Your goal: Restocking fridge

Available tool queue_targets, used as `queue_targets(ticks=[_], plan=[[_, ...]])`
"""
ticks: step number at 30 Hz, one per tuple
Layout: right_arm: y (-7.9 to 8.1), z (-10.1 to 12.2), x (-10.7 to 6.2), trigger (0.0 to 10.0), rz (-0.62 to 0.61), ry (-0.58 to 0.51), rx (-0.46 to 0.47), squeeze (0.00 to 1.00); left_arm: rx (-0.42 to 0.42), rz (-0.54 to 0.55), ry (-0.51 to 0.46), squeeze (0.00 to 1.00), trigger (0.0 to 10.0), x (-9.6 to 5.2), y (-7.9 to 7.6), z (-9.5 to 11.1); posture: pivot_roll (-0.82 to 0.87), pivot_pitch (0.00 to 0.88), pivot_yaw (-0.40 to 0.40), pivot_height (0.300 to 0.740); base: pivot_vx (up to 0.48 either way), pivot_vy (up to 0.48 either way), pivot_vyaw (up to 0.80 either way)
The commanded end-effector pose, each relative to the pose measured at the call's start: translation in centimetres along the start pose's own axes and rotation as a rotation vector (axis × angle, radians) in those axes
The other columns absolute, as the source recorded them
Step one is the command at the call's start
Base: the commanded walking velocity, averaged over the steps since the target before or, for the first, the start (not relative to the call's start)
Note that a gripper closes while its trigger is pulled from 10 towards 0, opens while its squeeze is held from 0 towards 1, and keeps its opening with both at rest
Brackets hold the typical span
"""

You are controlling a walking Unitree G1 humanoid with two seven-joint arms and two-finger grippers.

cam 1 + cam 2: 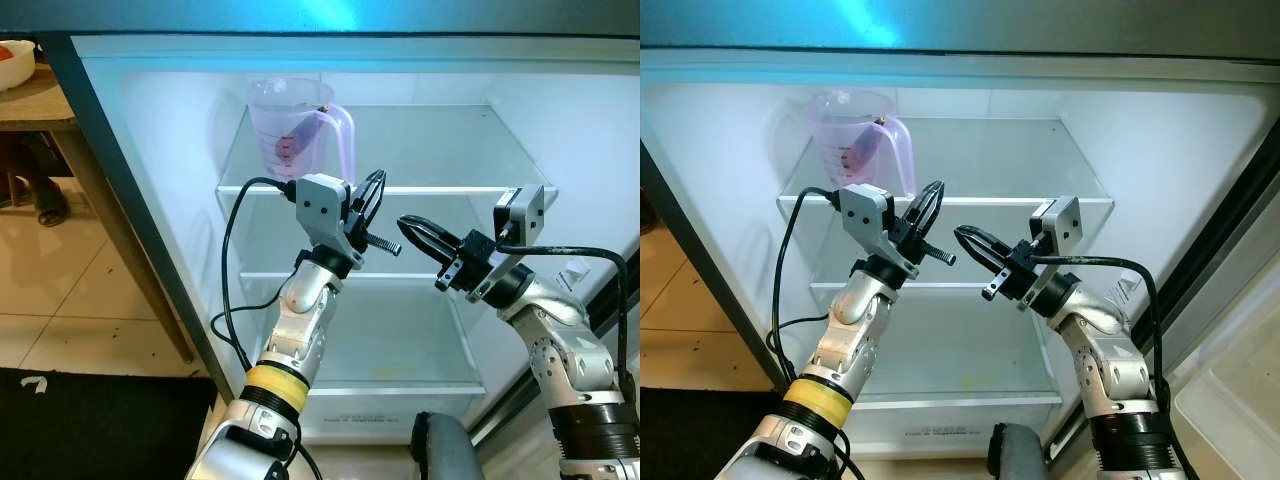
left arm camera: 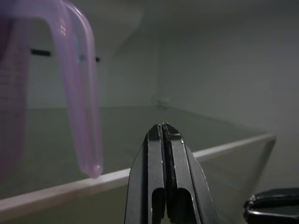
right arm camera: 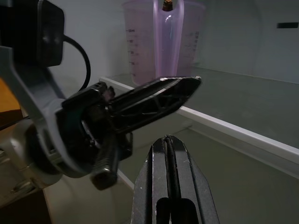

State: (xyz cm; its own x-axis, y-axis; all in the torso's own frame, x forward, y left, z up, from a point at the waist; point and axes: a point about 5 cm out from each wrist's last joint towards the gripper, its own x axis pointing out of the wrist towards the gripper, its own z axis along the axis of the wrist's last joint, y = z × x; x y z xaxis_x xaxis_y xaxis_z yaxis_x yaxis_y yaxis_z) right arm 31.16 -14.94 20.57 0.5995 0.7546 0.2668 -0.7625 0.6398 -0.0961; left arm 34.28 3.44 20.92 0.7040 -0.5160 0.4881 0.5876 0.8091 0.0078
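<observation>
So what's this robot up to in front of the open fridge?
It is restocking the fridge. A clear purple measuring jug with something reddish inside stands on the top glass shelf, near its left front corner. Both arms are raised in front of that shelf: the left gripper sits just right of the jug's handle, the right gripper a little lower and further right. Both are shut and hold nothing. The lower shelves look bare.

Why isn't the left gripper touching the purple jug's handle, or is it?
Apart. In the left wrist view, the left gripper, shut, sits clear of the purple jug's handle, with bare shelf visible between them.
</observation>
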Motion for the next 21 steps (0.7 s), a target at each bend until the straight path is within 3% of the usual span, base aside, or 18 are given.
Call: queue_targets(ticks=[1,6,15,16,21], plan=[[0.2,-0.2,0.0,10.0,0.004,0.014,-0.002,0.00,0.021,-0.033,-0.006,0.00,10.0,0.7,-0.1,0.3,-0.06,0.050,-0.013,0.420,0.000,0.000,0.00],[0.2,-0.2,0.0,10.0,0.002,0.014,-0.002,0.00,0.038,-0.038,-0.010,0.00,10.0,0.9,0.0,0.4,-0.07,0.053,-0.011,0.420,0.000,0.000,0.00],[0.2,-0.3,-0.2,10.0,-0.006,0.018,-0.003,0.00,0.113,0.097,0.008,0.00,10.0,1.2,4.0,1.2,-0.07,0.053,-0.011,0.420,0.000,0.000,0.00],[0.2,-0.3,-0.2,10.0,-0.006,0.019,-0.003,0.00,0.128,0.134,0.005,0.00,10.0,1.2,5.0,1.6,-0.07,0.053,-0.011,0.420,0.000,0.000,0.00],[0.2,-0.3,-0.2,10.0,-0.006,0.019,-0.002,0.00,0.141,0.166,0.002,0.00,10.0,1.2,5.9,2.0,-0.07,0.052,-0.012,0.420,0.000,0.000,0.00]])
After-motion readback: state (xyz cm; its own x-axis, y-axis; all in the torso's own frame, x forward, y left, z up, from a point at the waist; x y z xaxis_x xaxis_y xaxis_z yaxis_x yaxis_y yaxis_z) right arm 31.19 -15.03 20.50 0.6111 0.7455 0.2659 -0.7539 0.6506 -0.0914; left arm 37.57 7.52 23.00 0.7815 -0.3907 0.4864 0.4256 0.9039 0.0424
